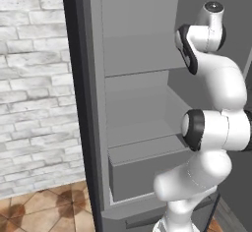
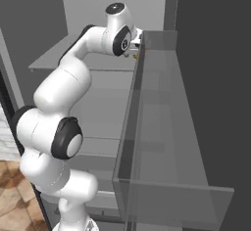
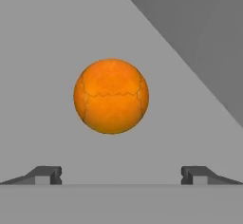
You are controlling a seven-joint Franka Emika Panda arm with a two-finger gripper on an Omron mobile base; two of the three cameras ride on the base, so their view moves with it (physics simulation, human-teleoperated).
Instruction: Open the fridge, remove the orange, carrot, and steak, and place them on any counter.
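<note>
Two fingertips of my gripper (image 3: 121,174) spread fully, empty; orange (image 3: 111,96) on fridge (image 1: 88,128) shelf at twelve o'clock, apart; risk: a nudge rolls it away before closing.

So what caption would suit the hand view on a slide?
Open gripper lined up on the orange resting on a grey fridge shelf.

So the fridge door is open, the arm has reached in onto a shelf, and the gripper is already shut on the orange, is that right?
Not quite. The fridge is open and the arm is inside, but the gripper is open, not shut on the orange. The hand view shows the fingertips spread wide with the orange lying on the shelf ahead of them, untouched.
</note>
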